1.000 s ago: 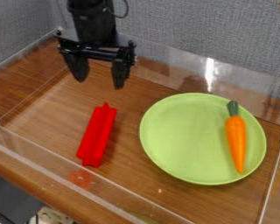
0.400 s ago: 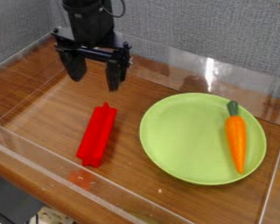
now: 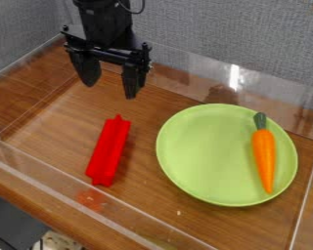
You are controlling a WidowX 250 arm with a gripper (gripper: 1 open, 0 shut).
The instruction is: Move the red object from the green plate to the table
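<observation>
Carrot (image 3: 265, 159) on plate (image 3: 199, 166), block (image 3: 109, 151) left of it.

Single view, raised in front, angled down across the tabletop (image 3: 48, 127), arm facing it

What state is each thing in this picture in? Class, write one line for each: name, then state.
Red object: lying flat on the table, off the plate.
Green plate: right way up on the table, holding the carrot.
Carrot: whole, green top on, lying on the plate.
Gripper: open, raised above the table, holding nothing.
Table: bearing the plate and red object.
</observation>
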